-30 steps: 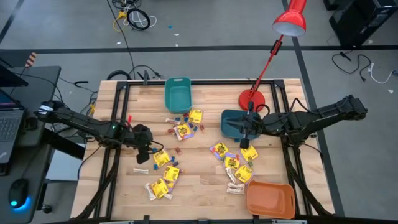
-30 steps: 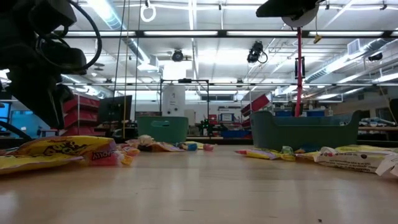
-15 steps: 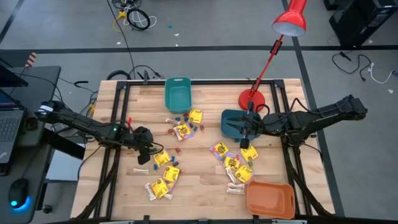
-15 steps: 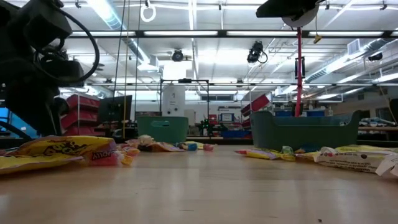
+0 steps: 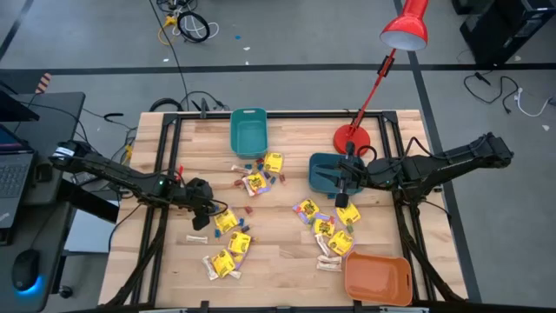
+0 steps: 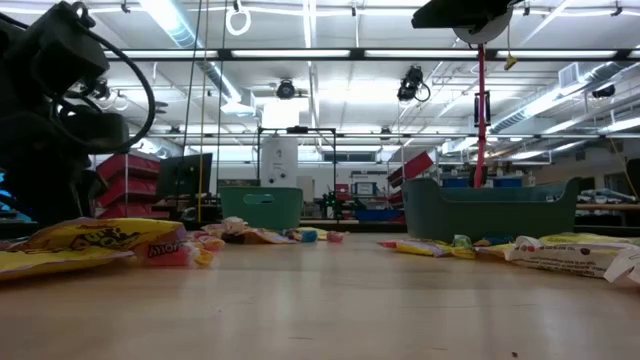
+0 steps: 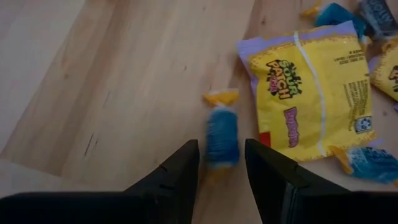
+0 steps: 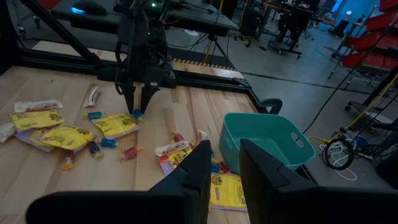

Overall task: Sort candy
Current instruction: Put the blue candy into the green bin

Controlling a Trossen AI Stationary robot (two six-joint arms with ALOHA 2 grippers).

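Candy lies scattered over the wooden table [image 5: 287, 130]: yellow packets [image 5: 226, 220], pale sticks and small coloured pieces. In the left wrist view a small blue wrapped candy [image 7: 222, 134] lies on the wood beside a yellow packet [image 7: 311, 93]. My left gripper [image 7: 222, 158] is low over the table's left part, open, with one finger on each side of that blue candy and not touching it. It also shows in the high view [image 5: 208, 211] and the right wrist view [image 8: 140, 102]. My right gripper [image 5: 340, 180] hangs open and empty above the dark teal bin [image 5: 326, 169].
A light teal bin [image 5: 248, 132] stands at the far edge and an orange bin [image 5: 377, 278] at the near right corner. A red lamp's base [image 5: 352, 137] sits behind the dark teal bin. Bare wood lies at the table's near middle and far left.
My left gripper has come down toward the table, over the blue candy, staying open. My right arm has kept still.
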